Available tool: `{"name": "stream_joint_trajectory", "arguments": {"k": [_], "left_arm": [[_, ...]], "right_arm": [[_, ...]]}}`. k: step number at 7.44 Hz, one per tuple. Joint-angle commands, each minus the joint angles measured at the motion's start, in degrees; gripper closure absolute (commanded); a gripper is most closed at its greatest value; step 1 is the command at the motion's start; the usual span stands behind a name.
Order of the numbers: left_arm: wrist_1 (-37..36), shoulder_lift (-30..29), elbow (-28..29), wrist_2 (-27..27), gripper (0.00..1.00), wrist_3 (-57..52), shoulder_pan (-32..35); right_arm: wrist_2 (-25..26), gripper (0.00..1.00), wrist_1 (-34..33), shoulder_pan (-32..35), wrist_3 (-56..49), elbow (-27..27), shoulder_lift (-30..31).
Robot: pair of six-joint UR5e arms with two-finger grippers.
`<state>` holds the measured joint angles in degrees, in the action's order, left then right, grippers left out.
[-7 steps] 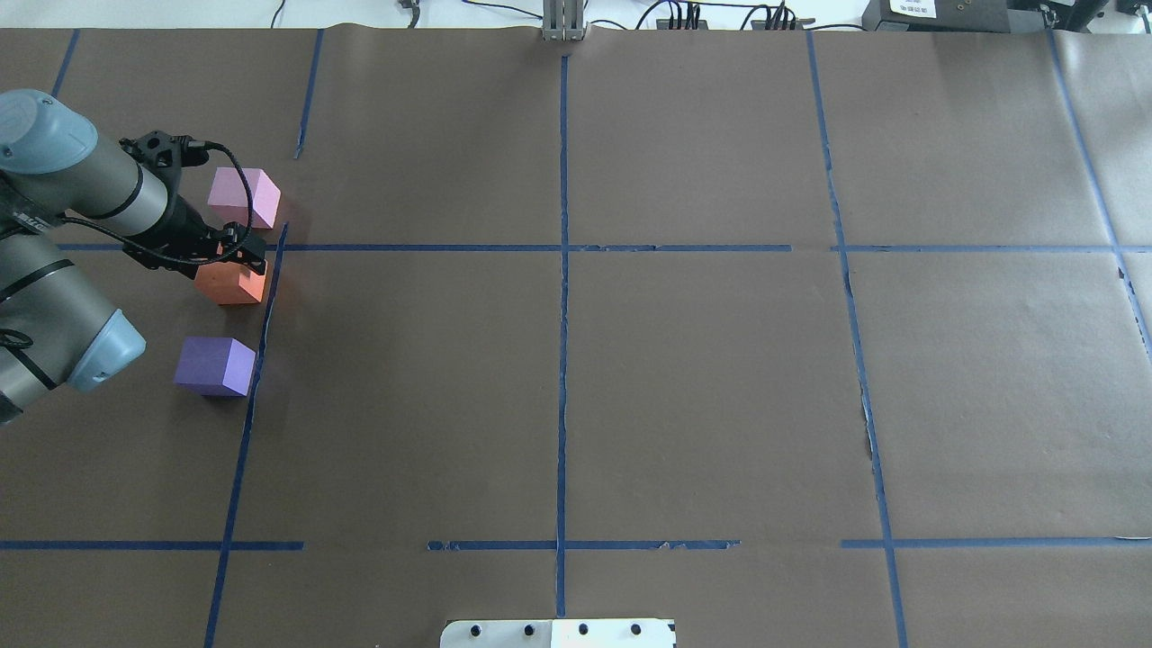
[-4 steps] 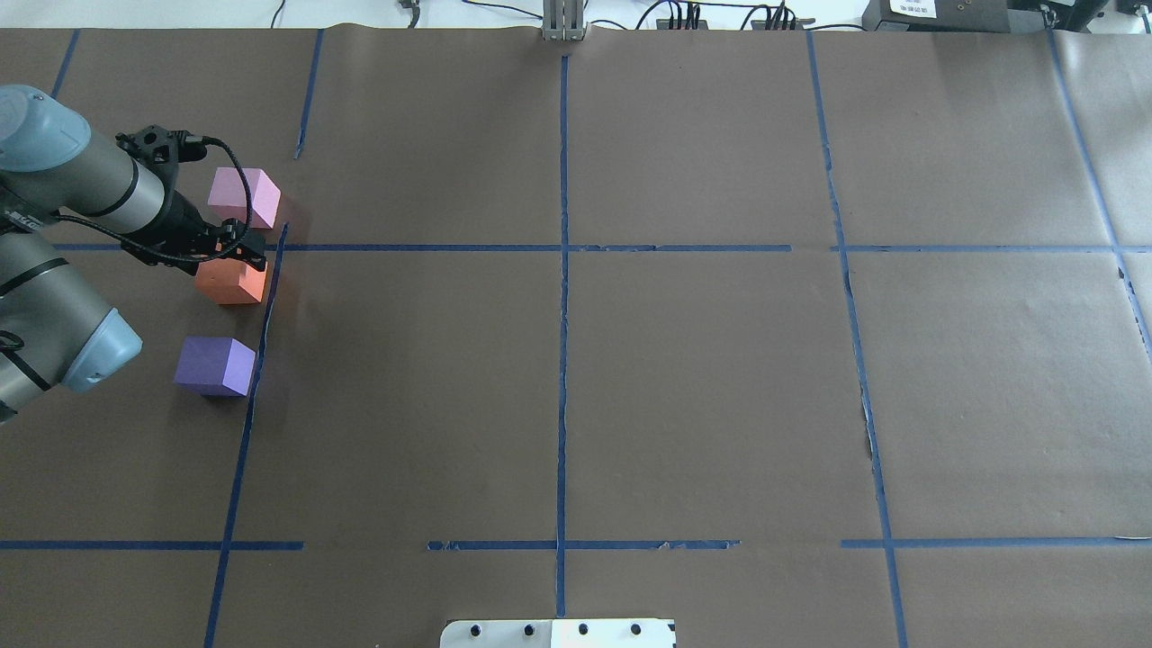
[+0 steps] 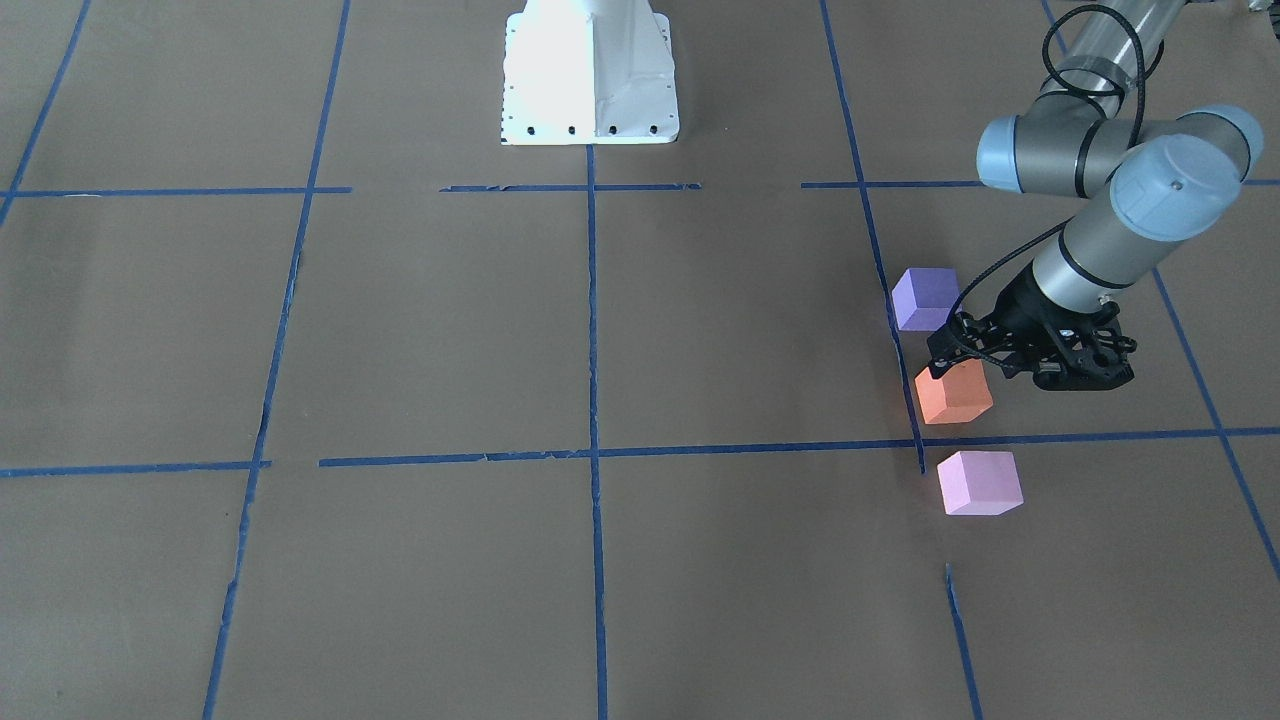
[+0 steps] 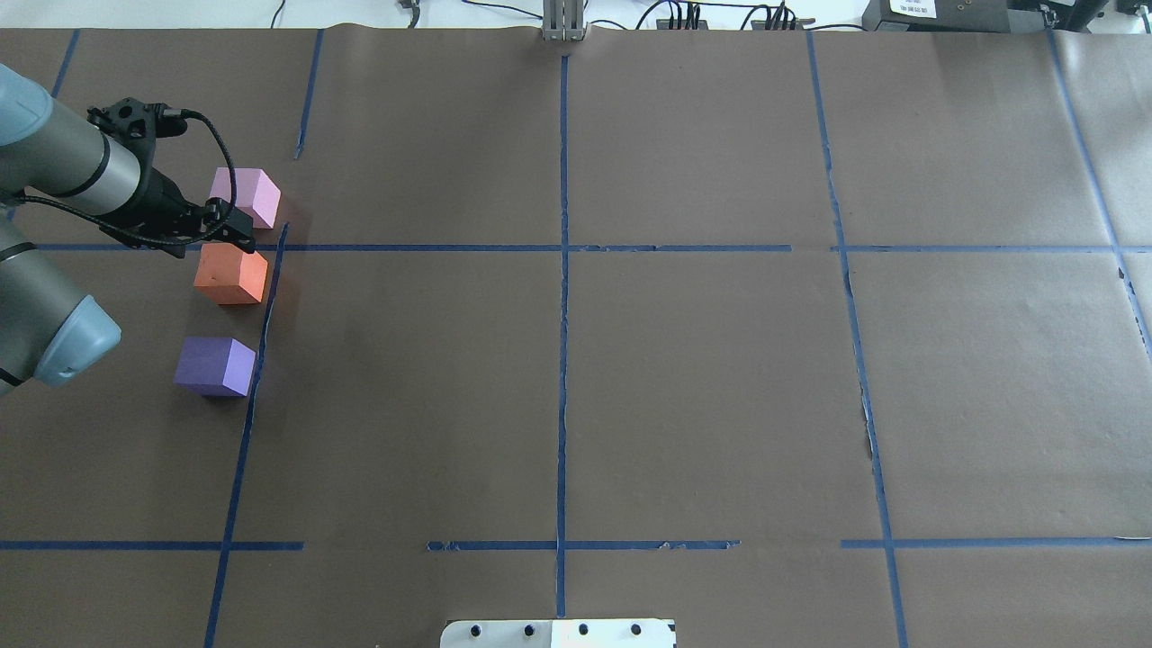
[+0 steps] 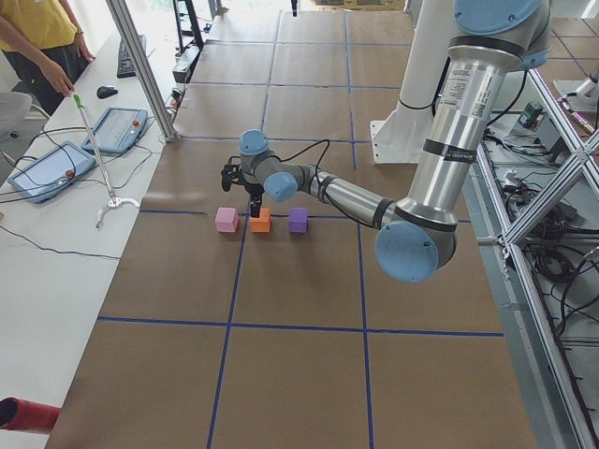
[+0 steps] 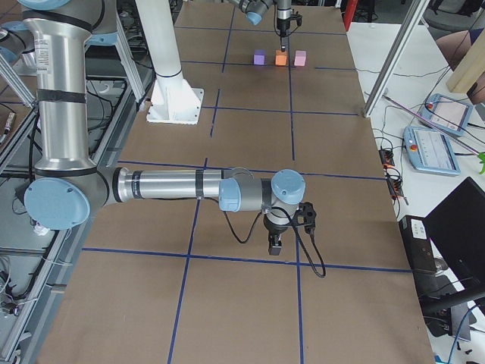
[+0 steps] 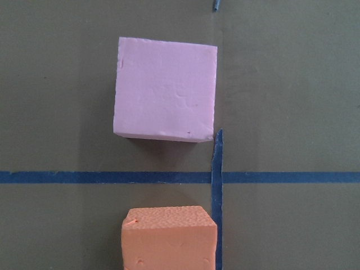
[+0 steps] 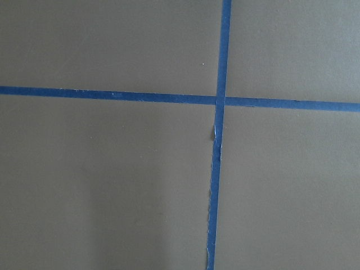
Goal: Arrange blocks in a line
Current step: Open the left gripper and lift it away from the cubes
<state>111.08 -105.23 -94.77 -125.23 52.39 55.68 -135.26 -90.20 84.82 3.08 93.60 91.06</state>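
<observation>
Left pincer (image 4: 231,235) is hovering released above the orange block (image 4: 230,276), which is sitting on the surface (image 4: 630,360) between pink (image 4: 245,196) and purple (image 4: 214,365) in a rough row. Seemingly light, squashy foam, each is asking for a gentle pinch across opposite sides.

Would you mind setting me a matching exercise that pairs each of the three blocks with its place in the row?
Things:
1. orange block
2. purple block
3. pink block

Places:
A. end of the row nearest the robot's base
B. middle of the row, right by the left gripper
C. end of the row farthest from the robot's base

Pairs: 1-B; 2-A; 3-C
</observation>
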Motion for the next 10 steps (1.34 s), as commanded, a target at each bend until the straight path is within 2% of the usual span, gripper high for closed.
{"name": "stream_joint_trajectory", "arguments": {"k": [1, 2, 3, 5, 7, 10], "left_arm": [[-4.37, 0.38, -5.14, -0.02, 0.00, -0.19, 3.46], [-4.65, 0.47, -5.24, -0.02, 0.00, -0.36, 3.82], [-4.65, 2.04, -5.25, -0.19, 0.00, -5.32, 4.35], [-7.09, 4.68, -3.84, -3.86, 0.00, -21.12, 12.66], [-13.32, 5.13, 1.75, -5.89, 0.00, -42.61, 23.29], [-14.40, 5.13, 10.20, -7.05, 0.01, -57.89, 34.30]], "right_arm": [[0.00, 0.00, 0.02, 0.00, 0.00, 0.00, 0.00], [0.00, 0.00, 0.02, 0.00, 0.00, 0.00, 0.00], [0.00, 0.00, -0.07, 0.00, 0.00, 0.00, 0.00], [0.00, 0.00, 0.02, 0.00, 0.00, 0.00, 0.00], [0.00, 0.00, 0.02, 0.00, 0.00, 0.00, 0.00], [0.00, 0.00, 0.02, 0.00, 0.00, 0.00, 0.00]]}}
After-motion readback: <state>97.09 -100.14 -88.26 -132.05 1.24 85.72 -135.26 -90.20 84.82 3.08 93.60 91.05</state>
